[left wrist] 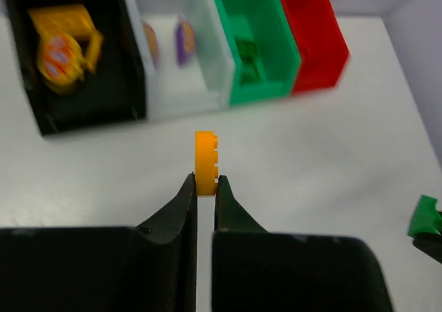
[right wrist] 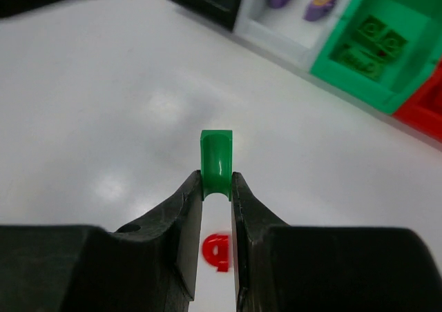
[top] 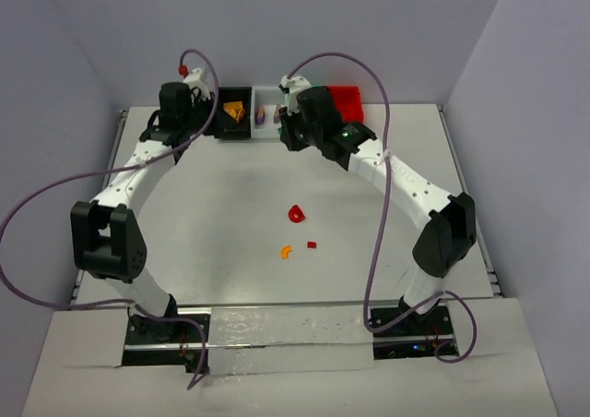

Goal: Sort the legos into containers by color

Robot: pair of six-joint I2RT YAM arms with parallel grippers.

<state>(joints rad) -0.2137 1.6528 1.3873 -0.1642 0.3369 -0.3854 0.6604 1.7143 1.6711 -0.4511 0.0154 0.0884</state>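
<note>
My left gripper (left wrist: 206, 184) is shut on an orange-yellow brick (left wrist: 206, 161), held above the table in front of the bins. My right gripper (right wrist: 216, 184) is shut on a green curved piece (right wrist: 216, 160), also held above the table. The black bin (left wrist: 90, 115) holds yellow pieces (left wrist: 63, 46). The white bin (left wrist: 186, 101) holds two purple pieces (left wrist: 184, 41). The green bin (left wrist: 259, 91) holds green bricks (right wrist: 366, 39). The red bin (left wrist: 318, 50) looks empty. In the top view both grippers are at the bin row, left (top: 198, 113) and right (top: 295, 126).
A red curved piece (top: 296, 214), a tiny red brick (top: 312, 244) and an orange curved piece (top: 287, 251) lie loose mid-table. The red curved piece also shows under my right gripper (right wrist: 215, 251). The bins stand in a row at the far edge against the wall.
</note>
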